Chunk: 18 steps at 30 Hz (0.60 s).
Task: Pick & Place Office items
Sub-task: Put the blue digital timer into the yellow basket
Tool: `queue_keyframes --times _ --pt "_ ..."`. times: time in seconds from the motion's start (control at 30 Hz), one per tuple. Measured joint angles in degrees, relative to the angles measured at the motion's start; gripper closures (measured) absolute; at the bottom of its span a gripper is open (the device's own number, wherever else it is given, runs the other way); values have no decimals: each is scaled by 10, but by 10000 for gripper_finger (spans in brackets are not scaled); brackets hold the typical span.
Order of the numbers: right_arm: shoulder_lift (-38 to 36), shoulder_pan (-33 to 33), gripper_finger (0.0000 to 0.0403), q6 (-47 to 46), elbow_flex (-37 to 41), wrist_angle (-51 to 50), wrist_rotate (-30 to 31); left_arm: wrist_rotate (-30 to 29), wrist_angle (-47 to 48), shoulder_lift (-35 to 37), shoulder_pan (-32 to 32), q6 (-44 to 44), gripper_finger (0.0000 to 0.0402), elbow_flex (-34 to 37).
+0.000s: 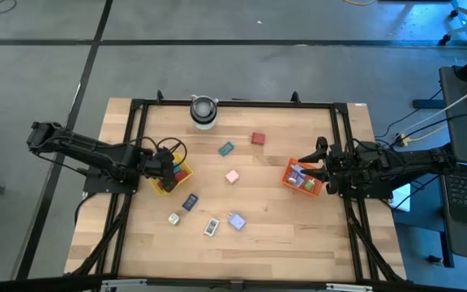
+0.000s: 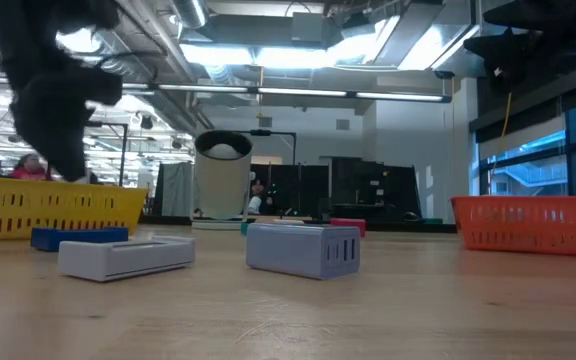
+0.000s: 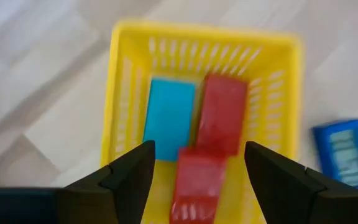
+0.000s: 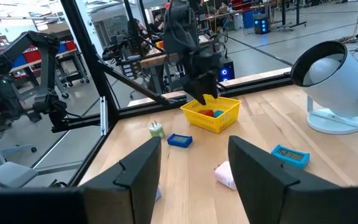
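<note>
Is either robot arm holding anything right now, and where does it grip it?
Nothing is held. The left pincer stands open above the yellow tray; the right pincer is open and empty.

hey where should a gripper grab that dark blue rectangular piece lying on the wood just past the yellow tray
Probably from straight above, closing across its two long edges. The dark blue rectangular piece lies flat on the wooden table, apart from the yellow slotted tray and its neighbours, so fingers have room on both sides.

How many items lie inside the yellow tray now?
3: in the yellow tray a teal piece lies beside a red piece, and a second red piece lies between the open left gripper's fingers. Others may be hidden underneath.
</note>
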<state>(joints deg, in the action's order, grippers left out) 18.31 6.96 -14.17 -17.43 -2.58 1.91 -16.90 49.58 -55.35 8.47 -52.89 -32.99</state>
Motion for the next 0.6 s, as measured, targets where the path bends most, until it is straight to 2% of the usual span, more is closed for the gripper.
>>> queue_keyframes --times 0.13,0.2,0.3,0.37,0.47,0.6 --pt "0 0 215 0 0 0 0 -33 -3 11 0 15 159 -37" --pt "0 0 215 4 0 0 0 -70 -26 16 0 27 159 -48" --pt "0 0 215 24 0 0 0 -166 -120 17 -12 121 154 -49" --pt "0 0 215 30 0 0 0 -209 -208 8 -31 207 150 -49" --pt "0 0 215 25 0 0 0 -215 -345 -7 -72 326 144 -49" --pt "0 0 215 6 0 0 -18 -192 -459 -20 -120 386 141 -49"
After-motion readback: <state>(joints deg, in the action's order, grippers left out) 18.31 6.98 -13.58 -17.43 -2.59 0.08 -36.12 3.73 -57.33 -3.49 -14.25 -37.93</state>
